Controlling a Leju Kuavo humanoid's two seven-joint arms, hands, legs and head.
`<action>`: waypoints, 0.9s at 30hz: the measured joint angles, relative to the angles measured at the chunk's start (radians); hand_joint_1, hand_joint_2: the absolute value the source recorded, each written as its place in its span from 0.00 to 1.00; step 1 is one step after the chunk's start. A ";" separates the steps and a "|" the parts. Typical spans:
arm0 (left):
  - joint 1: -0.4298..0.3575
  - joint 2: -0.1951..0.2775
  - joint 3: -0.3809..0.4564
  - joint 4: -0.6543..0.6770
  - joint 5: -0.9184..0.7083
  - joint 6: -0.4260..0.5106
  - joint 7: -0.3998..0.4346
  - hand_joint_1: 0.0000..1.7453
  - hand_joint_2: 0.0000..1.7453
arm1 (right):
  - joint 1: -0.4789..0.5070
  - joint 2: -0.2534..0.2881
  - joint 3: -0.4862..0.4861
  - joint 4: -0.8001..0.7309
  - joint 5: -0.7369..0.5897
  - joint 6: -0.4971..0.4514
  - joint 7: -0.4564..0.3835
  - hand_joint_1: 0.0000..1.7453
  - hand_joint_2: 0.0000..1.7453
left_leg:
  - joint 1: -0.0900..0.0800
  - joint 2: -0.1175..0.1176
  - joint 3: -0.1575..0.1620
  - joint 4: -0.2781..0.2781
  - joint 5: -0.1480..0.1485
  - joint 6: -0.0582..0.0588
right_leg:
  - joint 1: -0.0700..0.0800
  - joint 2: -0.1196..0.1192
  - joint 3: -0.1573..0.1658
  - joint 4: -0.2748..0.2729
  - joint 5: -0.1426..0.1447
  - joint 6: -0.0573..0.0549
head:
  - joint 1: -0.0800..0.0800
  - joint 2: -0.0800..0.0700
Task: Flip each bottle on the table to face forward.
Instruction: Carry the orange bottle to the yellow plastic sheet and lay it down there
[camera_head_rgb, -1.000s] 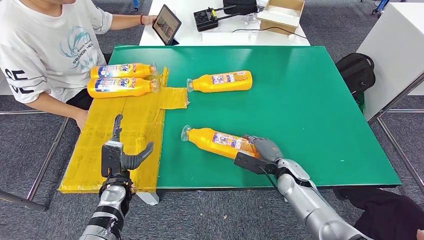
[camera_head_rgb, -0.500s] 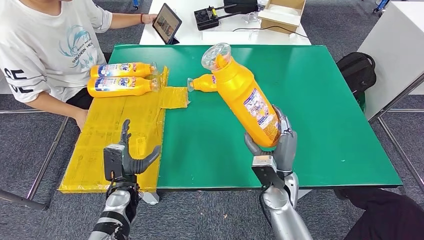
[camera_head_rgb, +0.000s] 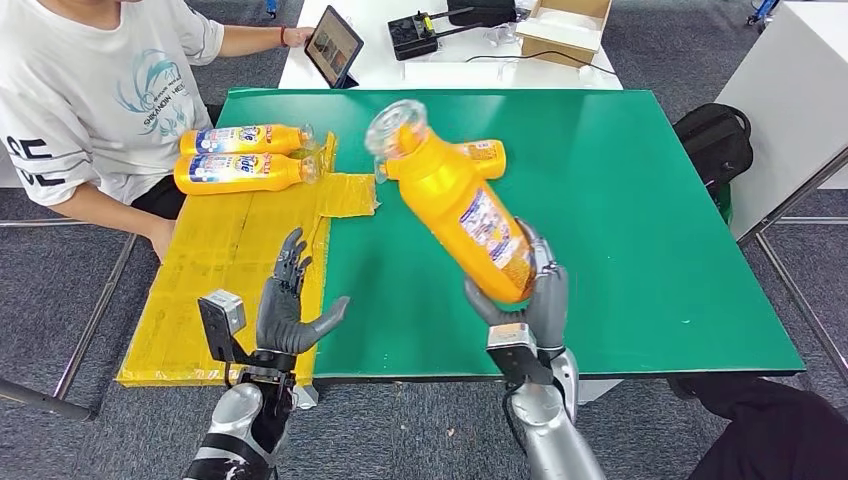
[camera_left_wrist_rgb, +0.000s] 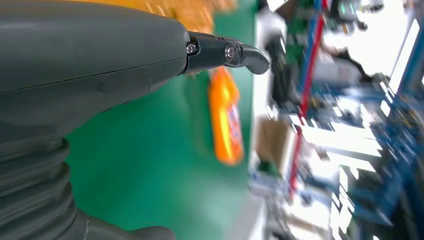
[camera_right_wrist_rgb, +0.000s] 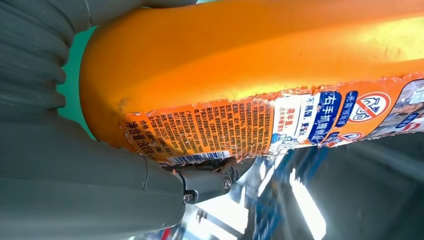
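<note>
My right hand grips the base of an orange bottle and holds it up above the green table, tilted with its clear cap toward the far left. Its small-print label faces the right wrist camera. My left hand is raised with fingers spread, empty, over the yellow mat at the near left. A second orange bottle lies on the table behind the held one, partly hidden; it appears blurred in the left wrist view. Two more bottles lie on the mat at the far left.
A person in a white T-shirt sits at the far left, an arm resting beside the mat. A white table behind holds a tablet, a black device and a cardboard box. A black bag lies on the floor at the right.
My right hand lifted the bottle off the table, stood it up and has now swung it leftward. My left hand rose and moved toward the bottle.
</note>
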 joint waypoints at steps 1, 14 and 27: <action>0.003 0.000 -0.011 -0.016 0.016 -0.021 0.004 0.00 1.00 | 0.002 0.007 0.014 0.016 0.006 0.012 -0.006 1.00 1.00 | 0.000 0.000 0.000 0.000 0.000 0.000 | 0.000 0.000 0.000 0.000 0.000 0.000 | 0.000 0.000; 0.000 -0.004 -0.088 -0.073 0.082 -0.117 0.018 0.00 1.00 | 0.013 0.054 0.138 0.151 0.090 0.029 -0.009 1.00 1.00 | 0.000 -0.001 0.000 0.000 0.000 0.000 | 0.000 0.000 -0.001 0.000 0.000 0.000 | 0.000 0.000; -0.001 -0.006 -0.121 -0.056 0.114 -0.128 0.018 0.00 1.00 | -0.013 0.078 0.195 0.264 0.094 -0.002 0.036 1.00 1.00 | 0.000 0.003 0.000 0.000 0.000 0.000 | 0.000 0.001 -0.002 0.000 0.000 0.000 | 0.001 0.000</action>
